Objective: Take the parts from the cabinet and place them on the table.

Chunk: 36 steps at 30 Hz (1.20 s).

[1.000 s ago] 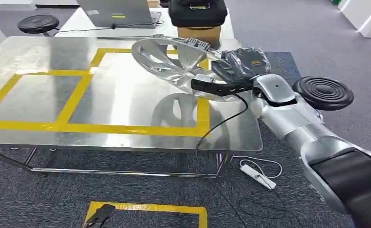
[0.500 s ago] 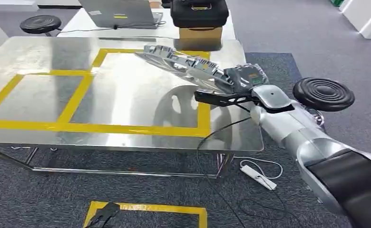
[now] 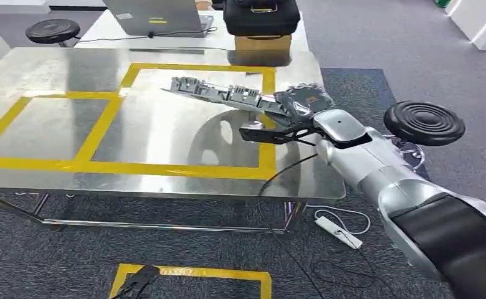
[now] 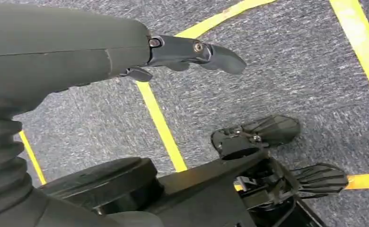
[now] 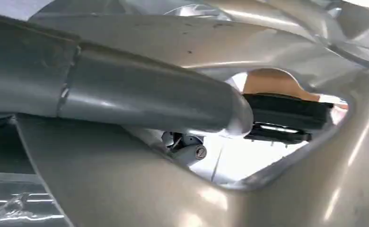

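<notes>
- The right hand [image 3: 300, 103] reaches out over the steel worktop [image 3: 53, 118] and grips a silver wheel cover [image 3: 222, 94] by its near rim, fingers closed on it.
- The wheel cover is held steeply tilted, edge-on from the head view, with its ribbed underside facing up; it hangs above the worktop inside the yellow taped square [image 3: 197, 168], and its reflection lies on the steel just below. I cannot tell whether its far edge touches the surface.
- In the right wrist view the thick grey thumb [image 5: 149, 99] lies across the shiny cover, and one of the cover's openings frames a black case on a brown box beyond.
- The left hand [image 4: 192, 52] hangs low over grey carpet crossed by yellow tape lines [image 4: 161, 125]; its fingers are loosely out and it holds nothing.
- Behind the worktop stands a white desk with a laptop [image 3: 156, 15], and just beside it a black case [image 3: 260, 15] sits on a cardboard box [image 3: 262, 45].
- A round black stool [image 3: 424, 122] stands to the right of the arm, another stool [image 3: 52, 30] is at the far left corner.
- A white power strip [image 3: 335, 229] and black cable lie on the carpet under the worktop's right end.
</notes>
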Each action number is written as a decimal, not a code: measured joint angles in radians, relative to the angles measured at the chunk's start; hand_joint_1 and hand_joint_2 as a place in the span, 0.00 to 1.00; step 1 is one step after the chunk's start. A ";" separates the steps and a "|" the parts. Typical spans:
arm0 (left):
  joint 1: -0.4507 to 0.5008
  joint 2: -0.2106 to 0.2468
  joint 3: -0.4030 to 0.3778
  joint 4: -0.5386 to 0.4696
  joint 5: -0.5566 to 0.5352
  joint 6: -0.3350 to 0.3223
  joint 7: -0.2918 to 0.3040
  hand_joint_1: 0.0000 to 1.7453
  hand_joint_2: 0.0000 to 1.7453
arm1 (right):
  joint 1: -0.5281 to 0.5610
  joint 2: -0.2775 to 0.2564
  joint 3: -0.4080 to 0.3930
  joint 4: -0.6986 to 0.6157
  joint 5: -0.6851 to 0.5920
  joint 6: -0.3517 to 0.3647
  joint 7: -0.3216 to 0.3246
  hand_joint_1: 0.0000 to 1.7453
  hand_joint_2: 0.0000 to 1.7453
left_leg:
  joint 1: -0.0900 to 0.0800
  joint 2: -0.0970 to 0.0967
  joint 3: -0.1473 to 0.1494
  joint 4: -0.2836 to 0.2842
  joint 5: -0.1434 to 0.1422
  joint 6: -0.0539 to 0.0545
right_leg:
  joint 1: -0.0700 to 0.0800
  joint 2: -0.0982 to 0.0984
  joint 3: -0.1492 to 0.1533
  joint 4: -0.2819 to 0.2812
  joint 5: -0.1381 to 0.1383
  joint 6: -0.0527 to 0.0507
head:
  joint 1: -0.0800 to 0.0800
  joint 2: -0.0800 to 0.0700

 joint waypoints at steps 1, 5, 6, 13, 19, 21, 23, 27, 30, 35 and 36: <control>0.000 0.000 0.000 0.000 0.000 0.000 0.000 0.00 1.00 | 0.000 0.003 0.002 0.000 0.001 -0.003 -0.002 1.00 0.00 | 0.000 0.000 0.000 0.000 0.000 0.000 | 0.000 0.000 0.000 0.000 0.000 0.000 | 0.000 0.000; 0.002 0.000 0.000 0.000 0.000 0.002 0.000 0.00 1.00 | 0.000 0.006 0.010 0.000 0.003 -0.019 -0.008 1.00 0.00 | 0.000 0.000 0.000 0.000 0.000 0.000 | 0.000 0.000 0.000 0.000 0.000 0.000 | 0.000 0.000; 0.002 0.000 0.000 0.000 0.001 0.002 0.000 0.00 1.00 | 0.000 0.006 0.011 0.000 0.003 -0.023 -0.008 1.00 0.00 | 0.000 0.000 0.000 0.000 0.000 0.000 | 0.000 0.000 0.000 0.000 0.000 0.000 | 0.000 0.000; 0.002 0.000 0.000 0.000 0.003 0.003 -0.005 0.00 1.00 | 0.000 0.018 0.015 0.000 0.005 -0.035 -0.010 1.00 0.00 | 0.000 0.000 -0.001 0.000 0.000 0.000 | 0.000 0.000 -0.001 0.000 0.000 0.000 | 0.000 0.000; 0.002 0.000 0.000 0.000 0.006 0.008 -0.012 0.00 1.00 | 0.002 0.026 0.020 0.000 0.009 -0.043 -0.019 1.00 0.00 | 0.000 0.000 -0.002 0.000 0.000 0.000 | 0.000 0.000 -0.002 0.000 0.000 0.000 | 0.000 0.000; 0.002 0.000 0.001 0.000 0.006 0.011 -0.004 0.00 1.00 | 0.003 0.030 0.020 -0.001 0.011 -0.044 -0.019 1.00 0.00 | 0.000 0.000 -0.002 0.000 0.000 0.000 | 0.000 0.000 -0.002 0.000 0.000 0.000 | 0.000 0.000; 0.002 0.000 0.001 0.000 0.006 0.012 -0.003 0.00 1.00 | 0.005 0.034 0.020 -0.001 0.013 -0.046 -0.019 1.00 0.00 | 0.000 0.000 -0.002 0.000 0.000 0.000 | 0.000 0.000 -0.002 0.000 0.000 0.000 | 0.000 0.000; 0.002 0.000 0.001 0.000 0.009 0.008 -0.011 0.00 1.00 | 0.010 0.037 0.021 -0.001 0.014 -0.053 -0.019 1.00 0.00 | 0.000 0.000 -0.002 0.000 0.000 0.000 | 0.000 0.000 -0.002 0.000 0.000 0.000 | 0.000 0.000; 0.002 0.000 0.001 0.000 0.005 0.003 -0.020 0.00 1.00 | 0.013 0.038 0.021 -0.001 0.015 -0.059 -0.021 0.00 0.00 | 0.000 0.000 -0.002 0.000 0.000 0.000 | 0.000 0.000 -0.002 0.000 0.000 0.000 | 0.000 0.000; 0.002 0.000 0.001 0.000 0.003 -0.002 -0.035 0.00 0.00 | 0.016 0.039 0.021 -0.001 0.017 -0.060 -0.024 0.00 0.00 | 0.000 0.000 -0.002 0.000 0.000 0.000 | 0.000 0.000 -0.003 0.000 0.000 0.000 | 0.000 0.000; 0.002 0.000 0.001 0.000 0.003 0.004 -0.035 0.00 0.00 | 0.017 0.039 0.021 -0.001 0.018 -0.060 -0.024 0.00 0.00 | 0.000 0.000 -0.002 0.000 0.000 0.000 | 0.000 0.000 -0.003 0.000 0.000 0.000 | 0.000 0.000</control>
